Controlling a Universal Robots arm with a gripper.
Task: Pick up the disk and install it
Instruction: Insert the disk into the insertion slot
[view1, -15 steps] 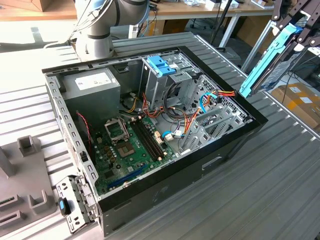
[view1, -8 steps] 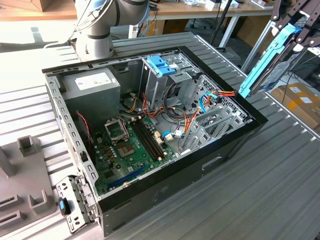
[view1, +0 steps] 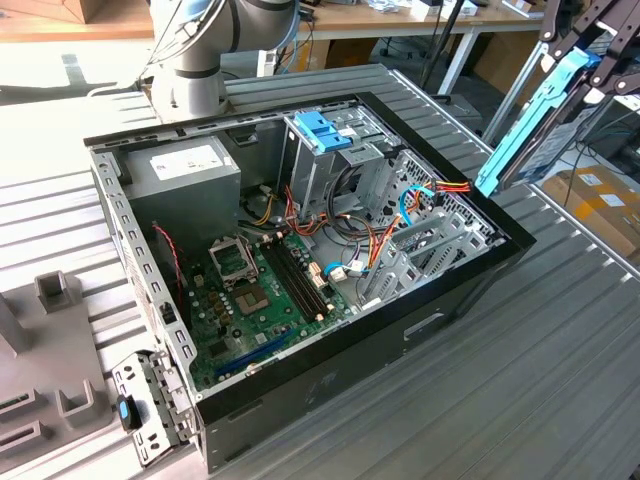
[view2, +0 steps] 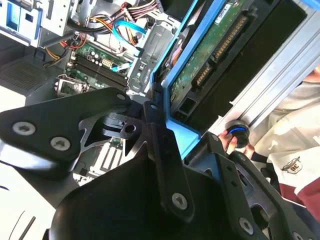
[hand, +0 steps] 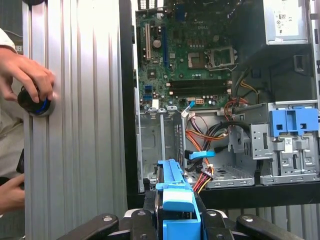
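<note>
Light-blue plastic rails frame the disk (view1: 528, 128), a flat hard drive with a dark metal body. It hangs tilted in the air at the exterior view's right, above and just outside the rim of the open computer case (view1: 470, 275). The gripper (hand: 175, 216) is clamped on one end of it, fingers closed on either side — in the first wrist view the drive shows edge-on between them. Its bare green circuit board (view2: 210, 55) faces the second wrist view.

I judge it dense and rigid, so it will not flex, but held by one end it could pivot or slip on the smooth metal. It is likely shock-sensitive, and the exposed board and connector are best left untouched — the rails and metal sides are safer to grip.

A person's hand (hand: 31, 80) rests on a round knob (hand: 36, 105) on the ribbed table (view1: 500, 380) beside the case.
</note>
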